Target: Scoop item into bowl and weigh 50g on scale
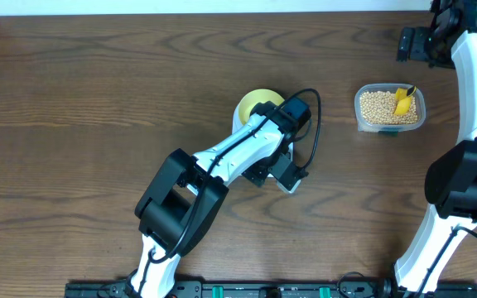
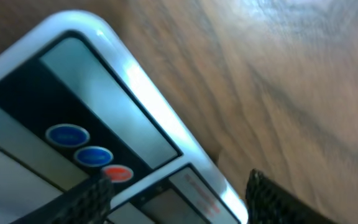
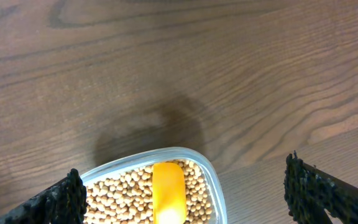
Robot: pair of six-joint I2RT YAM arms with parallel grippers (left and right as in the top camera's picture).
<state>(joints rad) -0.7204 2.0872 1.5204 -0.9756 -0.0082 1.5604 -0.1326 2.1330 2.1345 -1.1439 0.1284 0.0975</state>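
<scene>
My left gripper [image 2: 179, 186] hangs jaws apart over the buttons of the white digital kitchen scale [image 2: 92, 106], small pale yellow-green bowl [image 1: 257, 101] peeking out beside that arm. Right gripper [image 3: 182, 180] is wide open above the small tan beans [image 1: 378, 108] in the clear plastic tub [image 1: 358, 109].

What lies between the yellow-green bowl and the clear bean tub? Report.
Overhead: the left arm's black cable loops beside the pale yellow-green round bowl; then bare brown wooden table up to the clear plastic tub.

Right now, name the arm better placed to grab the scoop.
Right. The right gripper, open, faces the tub holding the yellow scoop; the left gripper is down at the scale.
</scene>
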